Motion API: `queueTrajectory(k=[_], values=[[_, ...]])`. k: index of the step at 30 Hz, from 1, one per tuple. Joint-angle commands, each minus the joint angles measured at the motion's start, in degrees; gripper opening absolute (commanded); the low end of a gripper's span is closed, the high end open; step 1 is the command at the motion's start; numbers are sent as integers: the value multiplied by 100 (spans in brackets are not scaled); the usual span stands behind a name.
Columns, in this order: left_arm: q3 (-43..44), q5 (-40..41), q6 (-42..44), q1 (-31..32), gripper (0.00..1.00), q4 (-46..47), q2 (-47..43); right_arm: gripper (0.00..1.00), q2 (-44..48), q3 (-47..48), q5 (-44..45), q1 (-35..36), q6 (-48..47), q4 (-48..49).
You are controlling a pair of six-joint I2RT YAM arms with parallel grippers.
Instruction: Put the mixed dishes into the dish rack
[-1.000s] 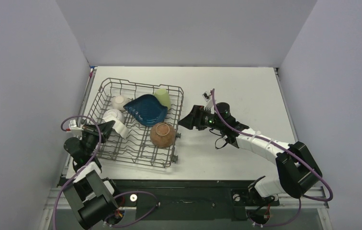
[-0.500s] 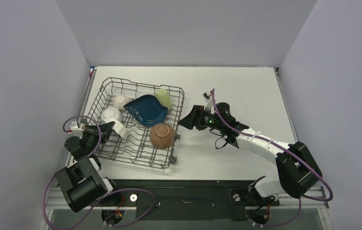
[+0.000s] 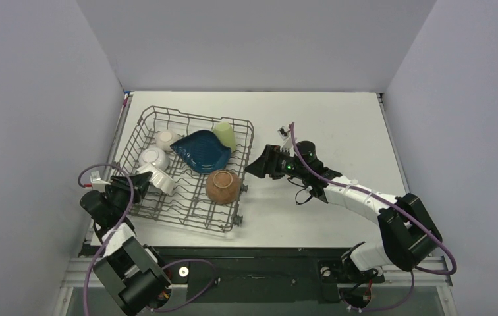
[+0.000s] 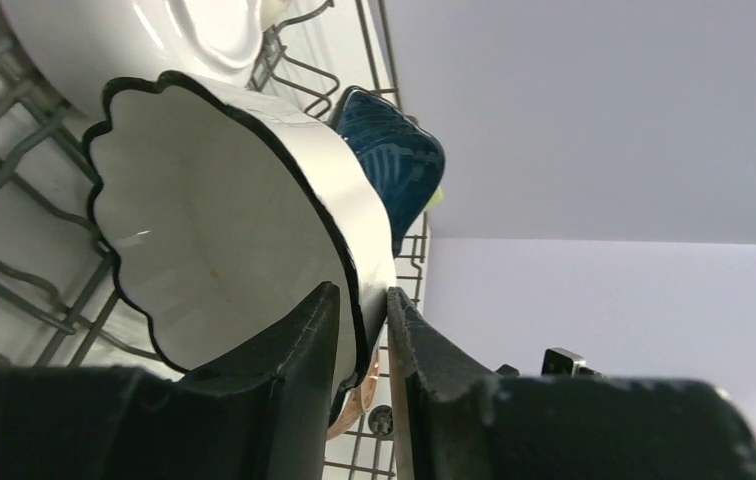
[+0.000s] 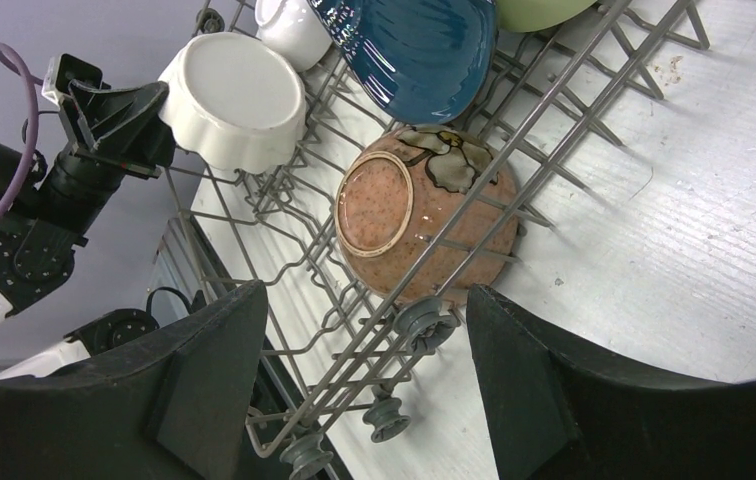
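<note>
The white scalloped bowl (image 4: pixel 234 230) leans tilted among the dish rack (image 3: pixel 184 207) tines, left pincer (image 4: pixel 362 300) straddling its rim, clamped or slack I cannot tell, so part the 2 fingers (image 4: pixel 294 380) fully, then back straight off; right pincer (image 5: pixel 364 300) gapes, empty.

Dish rack (image 3: pixel 180 222) on table (image 3: pixel 338 125), toward its left edge. In rack: scalloped bowl (image 3: pixel 159 176) at left side, plain bowl (image 3: pixel 153 158) just behind, small dish (image 3: pixel 165 139) behind that; irregular dish (image 3: pixel 201 150) centre; mug (image 3: pixel 224 135) far right corner; upturned bowl (image 3: pixel 223 185) near right side
</note>
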State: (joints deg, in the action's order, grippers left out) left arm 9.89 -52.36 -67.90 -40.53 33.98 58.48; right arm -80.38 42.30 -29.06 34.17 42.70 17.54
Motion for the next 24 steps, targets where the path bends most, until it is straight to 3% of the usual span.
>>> queueTrajectory(k=[1,7,14,24], values=[[364,131,1042,-191,22,-1827,-116,68,-26,136,-100,-9,-39,384],[479,219,1516,-376,31,-2688,-107,68,-6,130,-125,-13,-25,380],[989,916,2055,-378,43,-4200,-384,68,16,134,-130,-17,-33,352],[1509,1634,2465,-376,56,-5273,-407,68,-35,161,-141,-14,-13,330]])
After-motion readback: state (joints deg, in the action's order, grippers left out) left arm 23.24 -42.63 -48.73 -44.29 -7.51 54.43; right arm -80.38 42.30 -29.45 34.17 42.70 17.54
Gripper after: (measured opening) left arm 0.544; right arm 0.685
